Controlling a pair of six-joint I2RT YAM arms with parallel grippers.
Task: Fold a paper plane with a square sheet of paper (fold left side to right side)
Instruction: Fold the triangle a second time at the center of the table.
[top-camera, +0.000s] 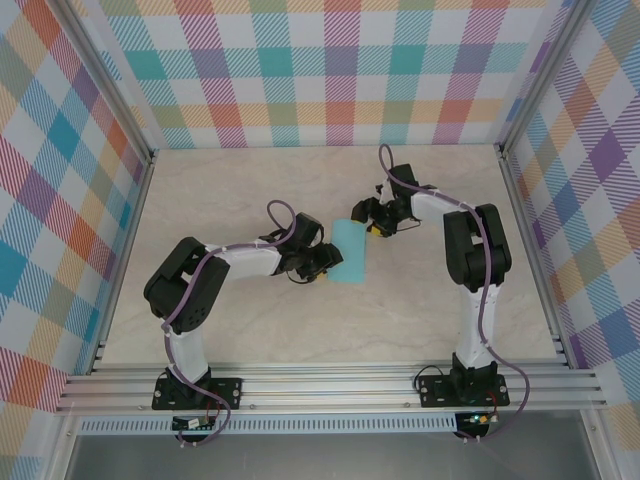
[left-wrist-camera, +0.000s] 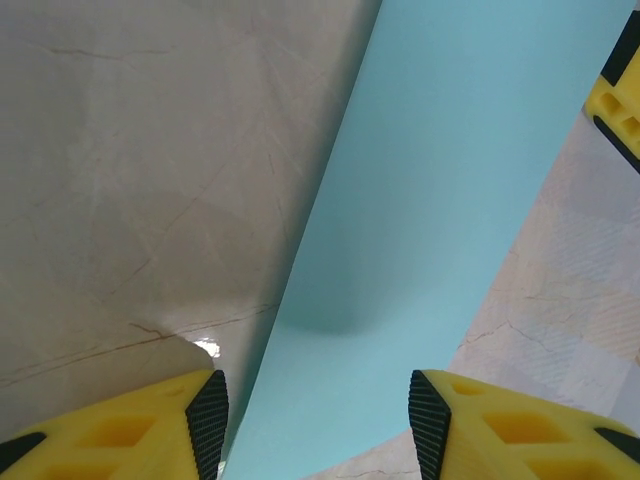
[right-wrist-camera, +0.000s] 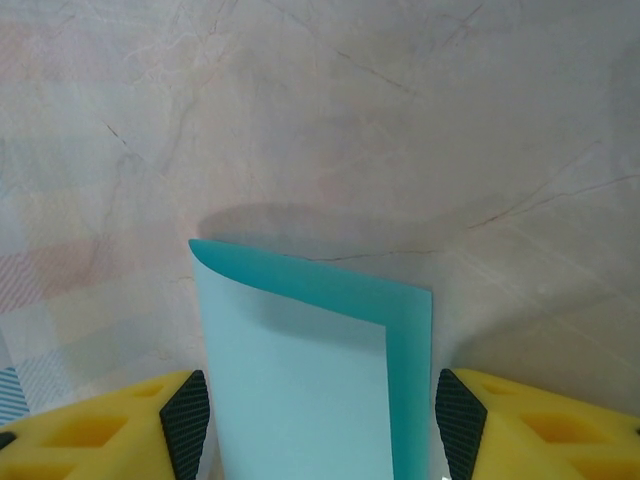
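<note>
Starting on the left: the left gripper (top-camera: 325, 265) is sitting low over the marble-look table (top-camera: 250, 330), nosing up to the near left edge of the square sheet of paper (top-camera: 350, 252). In its wrist view the left gripper (left-wrist-camera: 315, 400) is holding its jaws apart, not pinching anything. The square sheet of paper (left-wrist-camera: 450, 180) is running up between the black pads as a long turquoise band, throwing a soft shadow along its left edge.

Mid-table, the sheet is showing as a narrow rectangle, plain and unmarked, so it's lying doubled over lengthwise.

Moving right, the right gripper (top-camera: 375, 225) is hovering at the far right end of the paper. From its wrist camera the right gripper (right-wrist-camera: 312, 410) is standing with its jaws spread too, straddling the square sheet of paper (right-wrist-camera: 300, 390). The pale top layer is sitting a bit short of the darker layer under it, and the far left corner is curling up slightly. Can't tell if the pads are actually touching the edges.
</note>
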